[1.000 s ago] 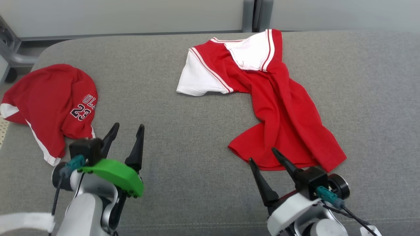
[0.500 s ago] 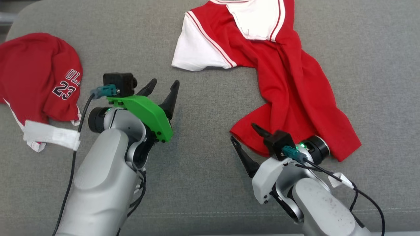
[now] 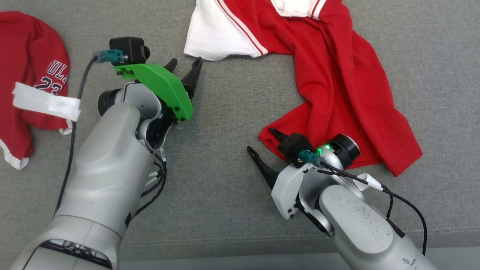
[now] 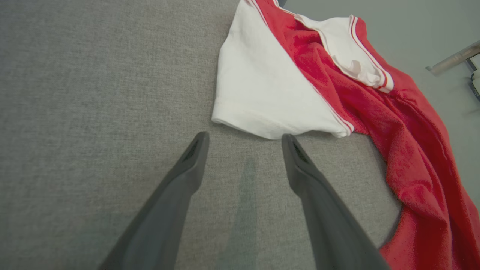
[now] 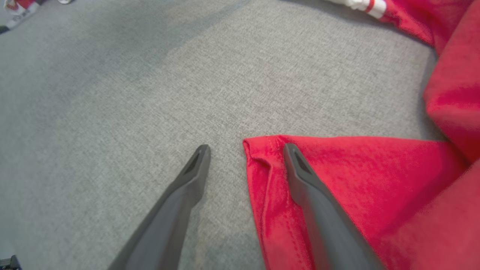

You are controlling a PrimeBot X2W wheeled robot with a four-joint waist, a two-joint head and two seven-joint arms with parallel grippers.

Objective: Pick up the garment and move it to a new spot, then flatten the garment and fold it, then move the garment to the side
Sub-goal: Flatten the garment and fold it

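Grey upholstery (image 3: 225, 157), one jersey (image 3: 33, 48), one shirt (image 3: 337, 82) — four fingers (image 3: 192, 75) spread

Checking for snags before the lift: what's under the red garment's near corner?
Grey upholstery surrounds the red garment's corner; anything under the cloth itself is covered. The right gripper's fingers straddle the hem.

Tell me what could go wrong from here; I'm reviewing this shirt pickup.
The left end effector is open just short of the white sleeve; closing here may catch nothing.
The right end effector straddles the creased hem corner; it may pinch extra layers.
The shirt is twisted mid-body; lifting could tighten that.
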